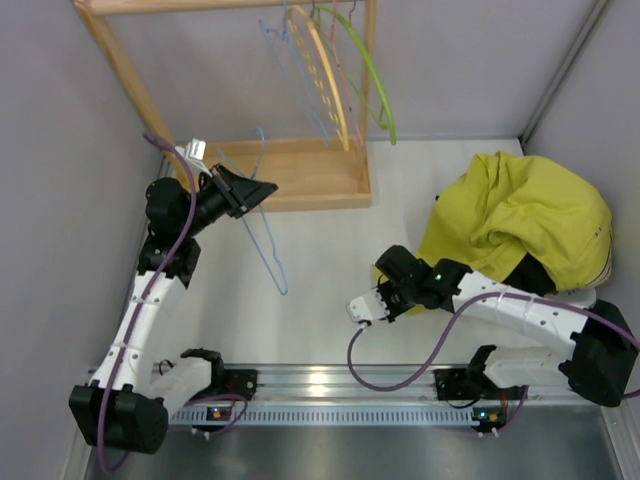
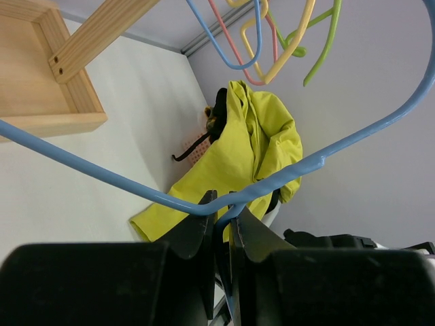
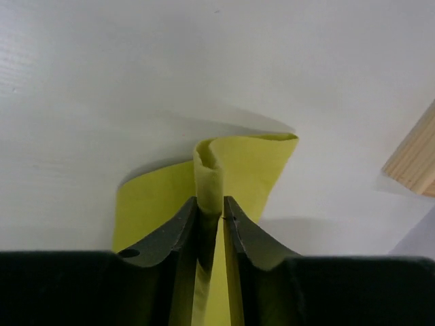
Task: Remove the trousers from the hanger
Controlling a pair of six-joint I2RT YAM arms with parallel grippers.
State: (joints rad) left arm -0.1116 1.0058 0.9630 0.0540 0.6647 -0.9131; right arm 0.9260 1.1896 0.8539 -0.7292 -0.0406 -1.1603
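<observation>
The light-blue wire hanger (image 1: 266, 240) is bare and hangs in the air in front of the wooden rack. My left gripper (image 1: 250, 190) is shut on its wire; the left wrist view shows the jaws (image 2: 223, 207) pinched at a bend of the hanger (image 2: 102, 178). The mustard trousers (image 1: 520, 215) lie heaped at the right, off the hanger, and also show in the left wrist view (image 2: 248, 146). My right gripper (image 1: 385, 290) is low by the heap's left edge. In the right wrist view it (image 3: 211, 207) is shut on a fold of the trousers (image 3: 245, 163).
A wooden rack (image 1: 300, 178) stands at the back left, with a yellow wooden hanger (image 1: 325, 70), a lime-green hanger (image 1: 372, 75) and thin wire ones on its rail. A black clothes heap (image 1: 535, 275) lies under the trousers. Walls close in on both sides.
</observation>
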